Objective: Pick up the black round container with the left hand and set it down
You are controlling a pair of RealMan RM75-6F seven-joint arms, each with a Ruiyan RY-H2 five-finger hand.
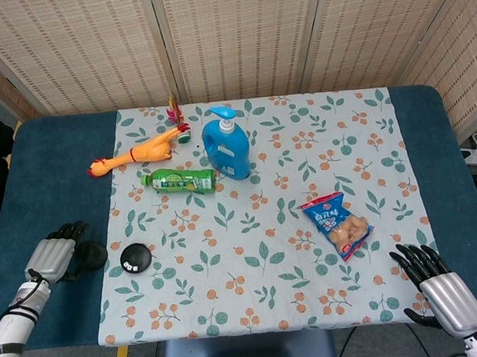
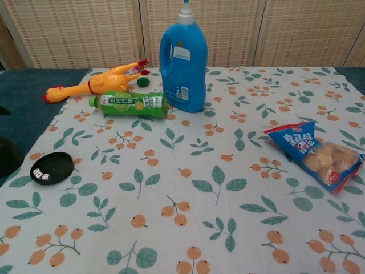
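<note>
The black round container (image 1: 88, 256) rests on the blue table top just left of the floral cloth; the chest view shows only a sliver of it (image 2: 7, 156) at the left edge. My left hand (image 1: 50, 259) lies directly to its left, fingers apart and stretched out, not wrapped around it; whether they still touch it is unclear. A flat black dish (image 1: 135, 256) holding white dice (image 2: 40, 175) sits on the cloth to the container's right. My right hand (image 1: 442, 288) hovers open and empty at the table's near right corner.
On the floral cloth (image 1: 320, 164) lie a rubber chicken (image 1: 140, 152), a green bottle on its side (image 1: 179, 181), an upright blue pump bottle (image 1: 225, 146) and a snack bag (image 1: 337, 224). Folding screens stand behind the table.
</note>
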